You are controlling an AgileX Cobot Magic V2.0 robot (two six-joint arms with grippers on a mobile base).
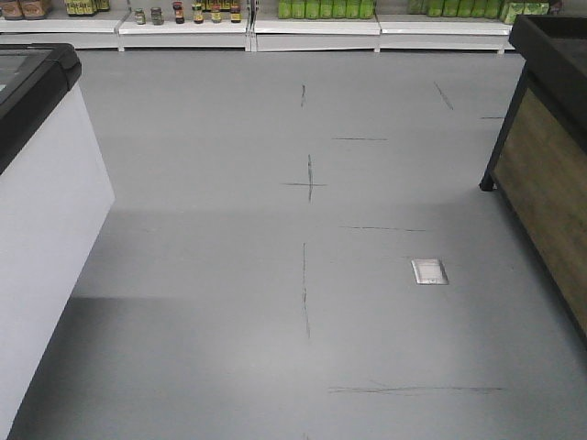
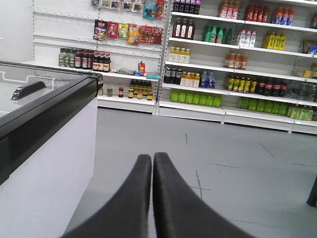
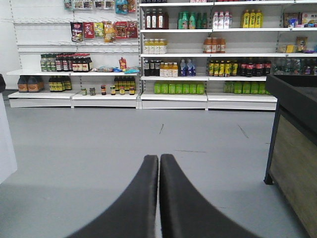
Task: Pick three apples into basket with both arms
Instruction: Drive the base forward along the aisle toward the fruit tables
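The apples and the basket are out of view in every camera. In the left wrist view my left gripper [image 2: 152,156] is shut with nothing between its black fingers, held above the grey floor beside a chest freezer. In the right wrist view my right gripper [image 3: 159,157] is also shut and holds nothing, pointing across the floor toward the shelves. Neither arm shows in the front view.
A white chest freezer [image 1: 41,197] with a black rim and glass lid stands at the left. A wood-panelled display stand [image 1: 550,156] with a black top stands at the right. Stocked shelves [image 3: 173,74] line the far wall. Grey floor [image 1: 303,275] with a metal floor plate [image 1: 429,271] lies between.
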